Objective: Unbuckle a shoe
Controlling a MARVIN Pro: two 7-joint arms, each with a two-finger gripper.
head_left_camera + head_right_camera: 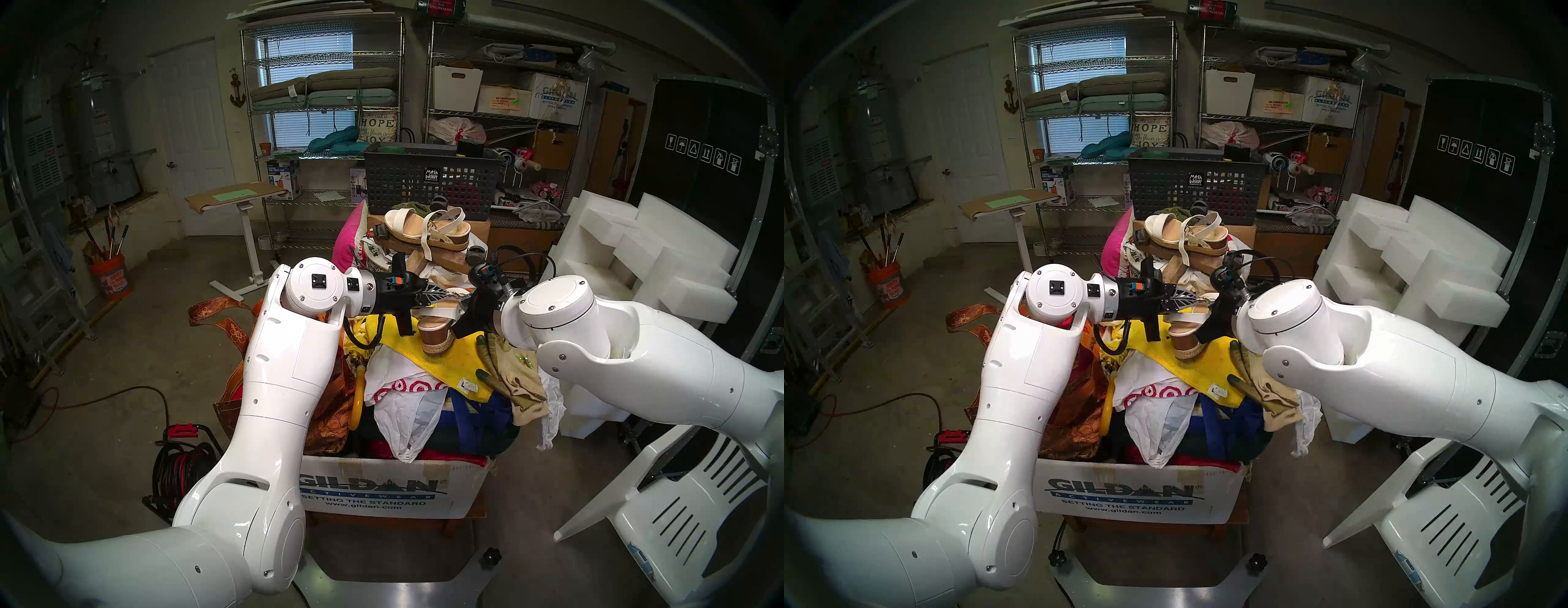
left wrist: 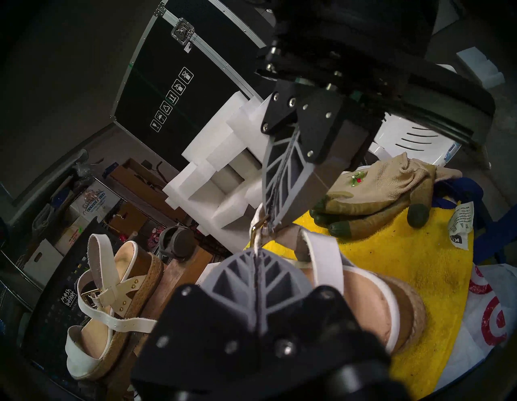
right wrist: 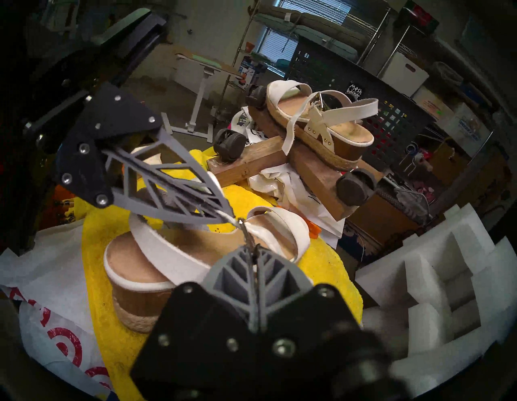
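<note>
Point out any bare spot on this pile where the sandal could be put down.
Free: the yellow towel right of the sandal, toward the foam blocks. Crowded: the wooden dolly carrying the twin sandal, and the gloves.

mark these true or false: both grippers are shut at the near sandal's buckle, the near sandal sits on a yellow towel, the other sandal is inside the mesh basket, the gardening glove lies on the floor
1. Both the left gripper and the right gripper are shut at the buckle of the near sandal. True.
2. The near sandal sits on the yellow towel. True.
3. The other sandal is inside the mesh basket. False: it rests on a wooden caster frame in front of the basket.
4. The gardening glove lies on the floor. False: it lies on the pile, partly on the towel.
</note>
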